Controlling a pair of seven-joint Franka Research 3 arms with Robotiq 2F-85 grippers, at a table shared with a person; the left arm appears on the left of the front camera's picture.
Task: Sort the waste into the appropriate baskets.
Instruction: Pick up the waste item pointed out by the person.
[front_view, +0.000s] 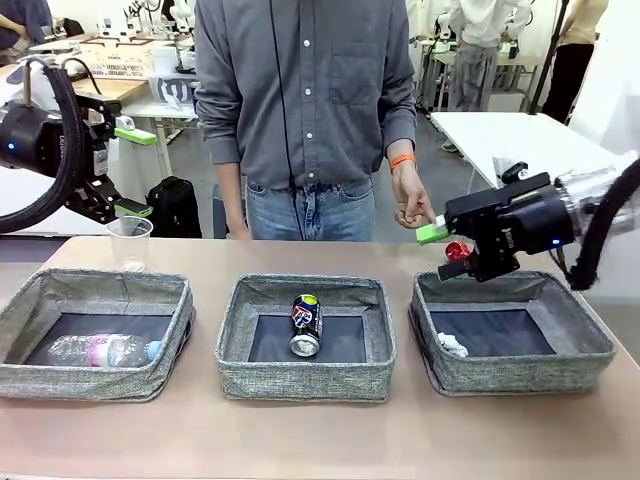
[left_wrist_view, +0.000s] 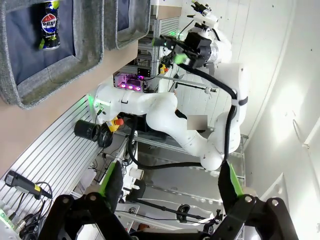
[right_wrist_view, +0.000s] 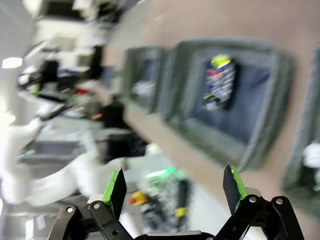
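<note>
**A:** What lies nearest, along the bottom of the frame?

**B:** Bare tabletop (front_view: 300, 440); just past it, three grey baskets stand in a row. The left basket (front_view: 80, 378) holds the clear plastic bottle (front_view: 105, 350) on its side, pink label showing; the middle basket (front_view: 305, 380) holds the crushed dark patterned can (front_view: 305, 325), lying with one end toward the camera; the right basket (front_view: 520, 372) holds the white paper wad (front_view: 452, 345), close to its left wall.

**A:** And behind the baskets?

**B:** At the left, the clear plastic cup (front_view: 130, 243) stands upright on the tabletop just behind the left basket. At the right, the crushed red can (front_view: 458, 250) shows through the gap of the right jaws, just above the right basket's far rim; whether it rests on the tabletop I cannot tell.

**A:** How do the jaws stand?

**B:** Both are spread wide, grasping nothing. The left jaws hang at the upper left above the cup, their green pads (front_view: 135, 133) well apart; the left wrist view shows nothing between them. The right jaws sit at centre right over the right basket's far rim; the right wrist view is blurred, yet nothing lies between its pads either.

**A:** Farthest off?

**B:** A person stands at the middle of the far side; one hand (front_view: 410, 205), with an orange wristband (front_view: 402, 160), hangs down, its fingertips just beside the upper pad of the right jaws.
</note>
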